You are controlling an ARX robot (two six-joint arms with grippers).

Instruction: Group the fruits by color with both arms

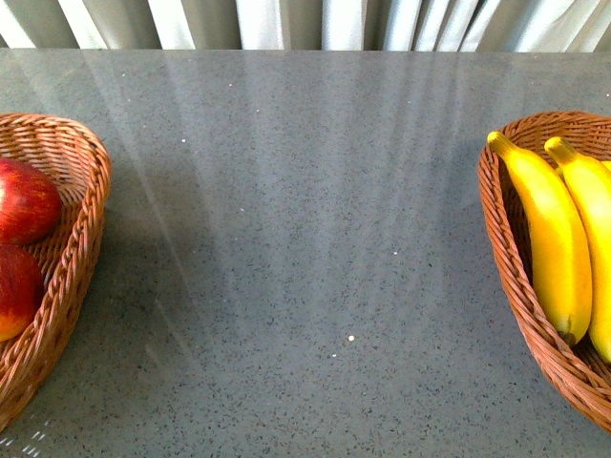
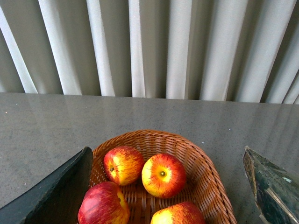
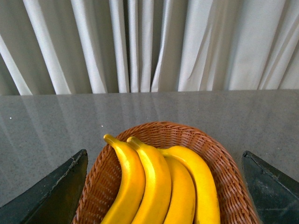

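Several red-and-yellow apples (image 2: 162, 175) lie in a wicker basket (image 2: 205, 163). My left gripper (image 2: 167, 156) hovers open over them, its dark fingers (image 2: 56, 196) standing either side of the basket and holding nothing. Several yellow bananas (image 3: 154, 186) lie side by side in a second wicker basket (image 3: 229, 172), and my right gripper (image 3: 164, 156) is open above them, also holding nothing. In the front view, two apples (image 1: 24, 200) show in the left basket (image 1: 91, 181) and two bananas (image 1: 554, 239) in the right basket (image 1: 496, 210). Neither arm appears there.
Both baskets stand on a grey speckled table (image 1: 305, 239), one at its left edge and one at its right. A pale pleated curtain (image 1: 286, 24) hangs behind the table's far edge.
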